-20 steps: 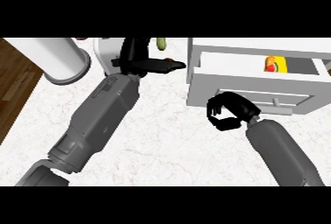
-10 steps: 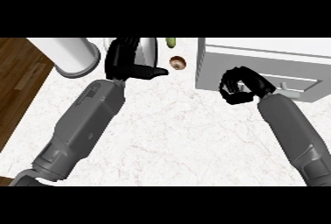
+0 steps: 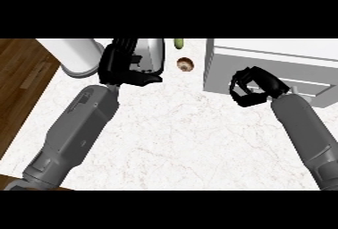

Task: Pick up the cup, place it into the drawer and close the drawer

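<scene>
The white drawer unit [image 3: 277,60] stands at the upper right of the head view. Its drawer front [image 3: 310,85] sits pushed in, with no opening showing. The cup is hidden from view. My right hand [image 3: 253,87] has its fingers curled, holds nothing, and rests against the drawer front near the unit's left corner. My left hand [image 3: 124,65] is at the top centre-left with relaxed fingers, beside a silver appliance [image 3: 150,54], and holds nothing.
A white cylinder [image 3: 76,56] stands at the upper left near the counter's edge, with wooden floor [image 3: 23,85] beyond it. A small brown round item [image 3: 185,64] and a green item [image 3: 178,43] lie between the appliance and the drawer unit.
The drawer was open with the cup inside and now sits pushed in. My right hand moved up against its front. The left hand moved left, away from the brown round item.
</scene>
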You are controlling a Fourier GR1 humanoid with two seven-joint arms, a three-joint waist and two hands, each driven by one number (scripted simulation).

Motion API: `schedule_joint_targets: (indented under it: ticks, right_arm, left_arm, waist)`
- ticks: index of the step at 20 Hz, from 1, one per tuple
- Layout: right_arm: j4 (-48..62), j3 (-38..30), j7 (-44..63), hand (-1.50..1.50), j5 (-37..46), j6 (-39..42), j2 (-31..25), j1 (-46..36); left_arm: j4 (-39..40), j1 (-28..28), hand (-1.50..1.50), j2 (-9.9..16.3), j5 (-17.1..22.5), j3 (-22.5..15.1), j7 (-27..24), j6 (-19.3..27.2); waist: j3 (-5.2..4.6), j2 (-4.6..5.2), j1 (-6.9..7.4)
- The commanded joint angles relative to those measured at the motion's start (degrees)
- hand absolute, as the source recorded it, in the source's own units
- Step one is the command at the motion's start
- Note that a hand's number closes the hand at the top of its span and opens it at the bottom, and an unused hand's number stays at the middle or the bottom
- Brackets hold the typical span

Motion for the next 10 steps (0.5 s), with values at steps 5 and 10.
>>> schedule_joint_targets:
  ticks: [5, 10]
  right_arm:
    - [1.2, -6.1, 4.2, 1.5, -1.9, -4.1, -7.0, -9.2]
    - [-0.2, -6.7, 4.0, 1.5, -3.4, -1.1, -8.4, -8.3]
  left_arm:
    - [-1.5, 2.1, -1.5, 0.8, 0.3, -0.5, 0.6, -2.4]
    - [-2.7, 2.8, -1.5, 0.9, 0.7, -0.5, 0.5, -3.4]
  waist:
    - [-0.56, 1.18, 2.69]
    - [-0.57, 1.12, 3.69]
